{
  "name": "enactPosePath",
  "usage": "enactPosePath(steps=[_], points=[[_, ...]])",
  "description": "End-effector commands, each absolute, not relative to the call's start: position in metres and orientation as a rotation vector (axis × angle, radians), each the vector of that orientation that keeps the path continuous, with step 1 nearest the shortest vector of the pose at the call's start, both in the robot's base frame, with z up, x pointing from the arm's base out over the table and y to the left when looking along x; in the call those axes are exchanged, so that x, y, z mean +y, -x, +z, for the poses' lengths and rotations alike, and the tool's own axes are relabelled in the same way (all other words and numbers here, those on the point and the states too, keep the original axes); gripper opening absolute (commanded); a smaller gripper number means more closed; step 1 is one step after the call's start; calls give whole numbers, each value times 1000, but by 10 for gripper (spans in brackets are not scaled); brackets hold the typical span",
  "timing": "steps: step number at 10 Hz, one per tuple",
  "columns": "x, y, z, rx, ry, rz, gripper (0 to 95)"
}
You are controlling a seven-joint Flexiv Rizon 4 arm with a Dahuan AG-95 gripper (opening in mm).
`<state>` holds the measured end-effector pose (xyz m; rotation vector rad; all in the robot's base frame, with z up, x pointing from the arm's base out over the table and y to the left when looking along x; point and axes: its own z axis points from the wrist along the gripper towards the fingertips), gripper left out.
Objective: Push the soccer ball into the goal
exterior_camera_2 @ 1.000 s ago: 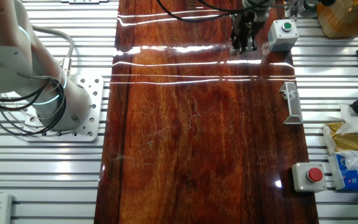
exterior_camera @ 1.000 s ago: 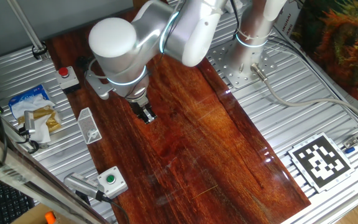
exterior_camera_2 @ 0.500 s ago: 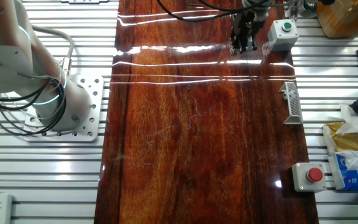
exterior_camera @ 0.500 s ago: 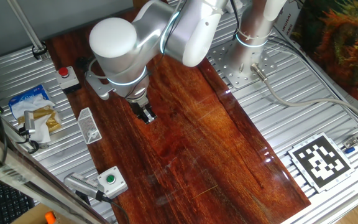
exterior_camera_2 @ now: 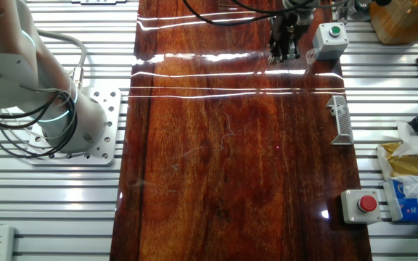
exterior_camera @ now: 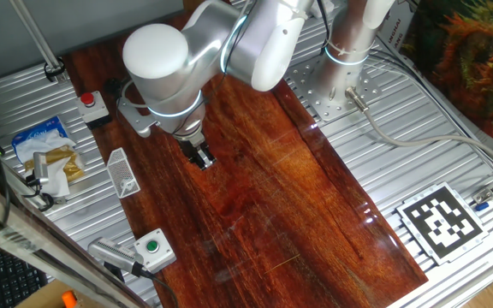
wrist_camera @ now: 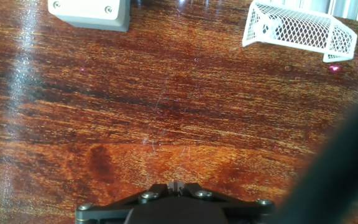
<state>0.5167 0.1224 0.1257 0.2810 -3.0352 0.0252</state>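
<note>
Ball in the net, arm at rest over the board

Nearest us in the hand view, the gripper (wrist_camera: 174,186) shows its fingers pressed together; it hangs low over the wooden board (wrist_camera: 166,106). Past bare wood, the goal (wrist_camera: 303,32), a white mesh frame, lies near the board's edge, and the soccer ball (wrist_camera: 267,26), white with dark patches, sits behind its netting at one end. Compared with half a second ago, we see nothing moved. The grey green-button box (wrist_camera: 92,12) stands well apart from the goal; a dark blur covers the lower right corner. Nothing stands between gripper and goal.
</note>
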Motion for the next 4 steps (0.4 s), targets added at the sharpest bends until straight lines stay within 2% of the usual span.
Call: enactPosePath(steps=[1,4], points=[[123,-517,126,-3036,-278,25,0],[123,-517,126,-3034,-284,25,0]])
